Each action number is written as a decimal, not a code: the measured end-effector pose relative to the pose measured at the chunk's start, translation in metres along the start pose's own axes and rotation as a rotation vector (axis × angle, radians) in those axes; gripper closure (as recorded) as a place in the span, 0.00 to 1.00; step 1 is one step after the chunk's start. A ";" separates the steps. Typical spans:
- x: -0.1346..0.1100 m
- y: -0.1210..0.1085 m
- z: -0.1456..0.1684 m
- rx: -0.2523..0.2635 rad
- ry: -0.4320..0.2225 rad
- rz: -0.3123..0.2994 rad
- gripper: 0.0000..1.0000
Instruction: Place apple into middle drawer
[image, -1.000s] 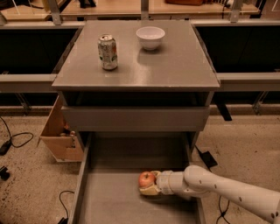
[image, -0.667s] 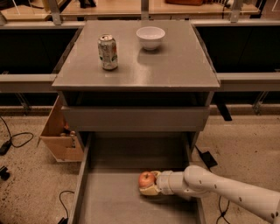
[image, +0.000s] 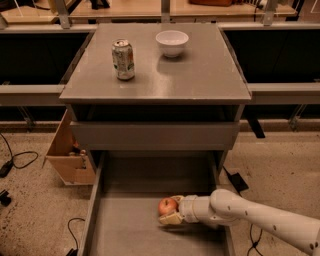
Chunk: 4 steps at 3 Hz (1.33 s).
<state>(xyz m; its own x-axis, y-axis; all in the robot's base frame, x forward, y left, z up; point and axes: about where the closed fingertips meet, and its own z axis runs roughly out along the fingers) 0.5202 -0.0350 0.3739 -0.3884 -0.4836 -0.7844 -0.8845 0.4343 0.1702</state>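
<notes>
The small red apple (image: 167, 205) is low inside the open middle drawer (image: 130, 225), right of its centre. I cannot tell whether it rests on the grey floor. My gripper (image: 170, 209) reaches in from the right over the drawer's right wall. Its tan fingers (image: 171, 218) sit around the apple, one below it and one behind it. The white arm (image: 250, 215) runs off to the lower right.
A soda can (image: 123, 59) and a white bowl (image: 172, 43) stand on the cabinet top (image: 200, 75). The drawer above shows only a grey front panel (image: 155, 135). A cardboard box (image: 67, 155) and cables (image: 20, 160) lie on the floor at the left.
</notes>
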 end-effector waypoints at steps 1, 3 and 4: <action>0.000 0.000 0.000 0.000 0.000 0.000 0.00; -0.018 0.021 0.010 -0.020 0.008 -0.011 0.00; -0.061 0.053 -0.001 -0.070 -0.014 -0.050 0.00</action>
<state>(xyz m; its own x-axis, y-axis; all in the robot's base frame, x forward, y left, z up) 0.4964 0.0162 0.4313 -0.3399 -0.4922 -0.8014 -0.9189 0.3552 0.1716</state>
